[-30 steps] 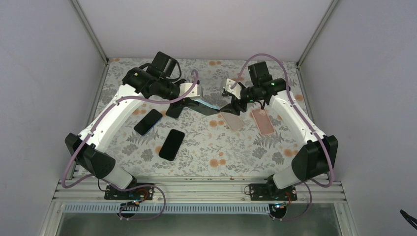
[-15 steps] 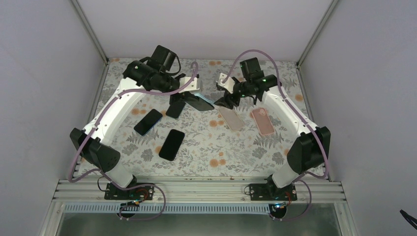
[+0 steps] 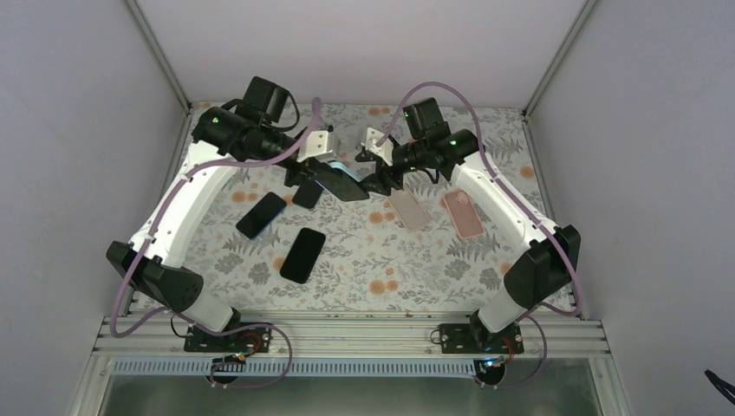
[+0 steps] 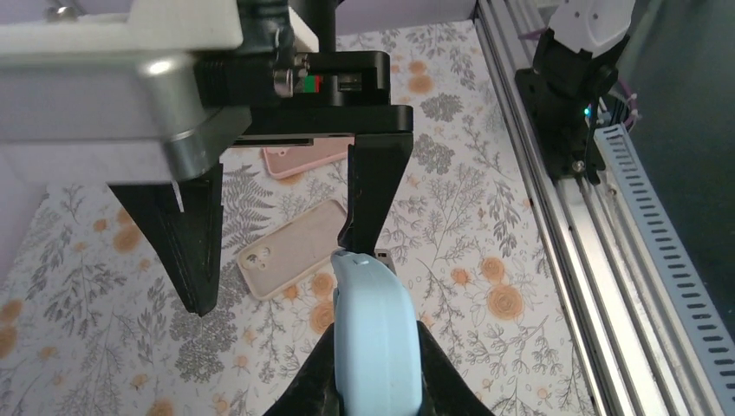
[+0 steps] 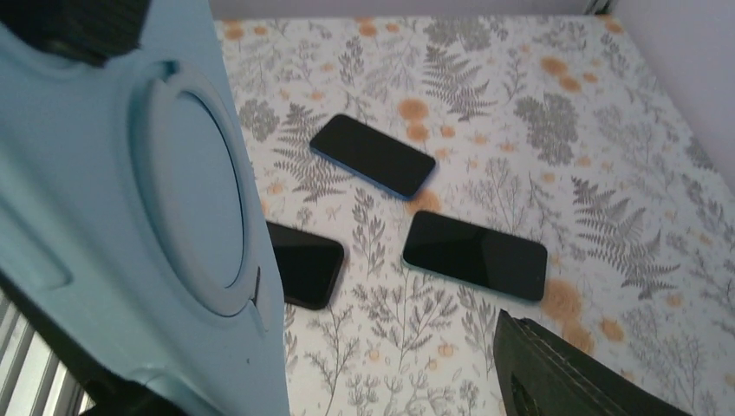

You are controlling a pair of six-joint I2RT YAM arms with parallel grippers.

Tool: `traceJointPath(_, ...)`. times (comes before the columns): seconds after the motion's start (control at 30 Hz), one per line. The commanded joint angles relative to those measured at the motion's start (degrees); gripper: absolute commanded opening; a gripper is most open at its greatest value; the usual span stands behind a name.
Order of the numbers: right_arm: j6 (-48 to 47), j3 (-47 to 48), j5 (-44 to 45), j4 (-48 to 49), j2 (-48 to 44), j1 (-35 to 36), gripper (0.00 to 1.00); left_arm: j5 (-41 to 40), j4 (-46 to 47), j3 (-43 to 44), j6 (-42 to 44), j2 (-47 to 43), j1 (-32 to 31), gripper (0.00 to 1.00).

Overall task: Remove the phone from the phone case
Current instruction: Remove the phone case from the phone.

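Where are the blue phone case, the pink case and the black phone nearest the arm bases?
blue phone case (image 5: 186,191): right wrist view, on the round ring.
pink case (image 3: 464,214): top external view, on its middle.
black phone (image 3: 302,255): top external view, on its screen's middle.

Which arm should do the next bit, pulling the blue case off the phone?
Right. The left gripper is clamped on the blue case, holding it off the table; the right gripper sits at its free end with jaws open.

Three loose phones (image 3: 302,255) left, two cases (image 3: 462,214) right, bare table (image 3: 373,264) between
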Motion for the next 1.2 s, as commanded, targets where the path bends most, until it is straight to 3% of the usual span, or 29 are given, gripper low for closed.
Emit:
traceJointPath(0.0, 6.94, 2.79, -10.86, 11.45, -0.96, 2.15, 0.76, 13.06, 3.98, -0.05, -0.13, -0.66, 0.66, 0.02)
traceJointPath(0.13, 2.46, 12.65, -26.35, -1.65, 6.74, 2.88, 0.75, 11.45, 6.91, -1.10, -1.25, -0.74, 2.50, 0.02)
traceJointPath(0.23, -3.84, 18.37, -36.79, -11.15, 10.45, 4.83, 0.74, 4.17, 12.68, -4.94, -3.29, -1.27, 3.18, 0.02)
traceJointPath(0.47, 3.13, 20.86, -40.59, -9.23, 11.68, 12.60, 0.63, -8.51, 34.39, -16.51, -10.00, -3.46, 4.82, 0.02)
traceJointPath(0.53, 7.24, 21.14, -38.56, -6.67, 11.11, 14.36, 0.50, -12.22, 38.15, -17.57, -10.89, -2.48, 4.70, 0.02)
traceJointPath(0.6, 9.39, 21.19, -36.18, -5.15, 10.19, 14.82, 0.22, -15.94, 40.51, -17.67, -11.09, -1.82, 4.77, 0.02)
traceJointPath(0.67, 12.17, 20.44, -31.89, -2.35, 8.77, 14.58, 0.04, -19.36, 43.23, -17.90, -11.64, -1.92, 4.95, 0.03)
traceJointPath(0.7, 12.10, 20.02, -29.46, -2.00, 7.94, 14.36, 0.03, -20.37, 43.82, -17.84, -11.87, -2.21, 5.04, 0.12)
traceJointPath(0.73, 11.75, 19.69, -26.88, -1.83, 6.84, 14.00, 0.03, -21.28, 44.33, -17.28, -12.63, -2.37, 5.13, 0.31)
traceJointPath(0.77, 12.22, 19.03, -23.19, -0.75, 5.94, 13.42, 0.03, -21.94, 44.50, -16.64, -13.70, -2.66, 5.22, 0.63)
traceJointPath(0.87, 15.74, 16.28, -16.21, 4.05, 3.87, 10.09, 0.03, -24.42, 43.07, -13.83, -13.53, -3.51, 5.52, 0.96)
traceJointPath(1.03, 24.67, 17.76, -4.94, 8.98, 4.22, 3.74, 0.03, -32.36, 42.63, -8.73, -11.12, -7.01, 5.89, 1.00)
traceJointPath(1.17, 35.75, 18.74, 5.96, 16.46, 5.32, -1.02, 0.03, -35.27, 50.66, -11.54, -13.62, -12.61, 5.72, 1.00)
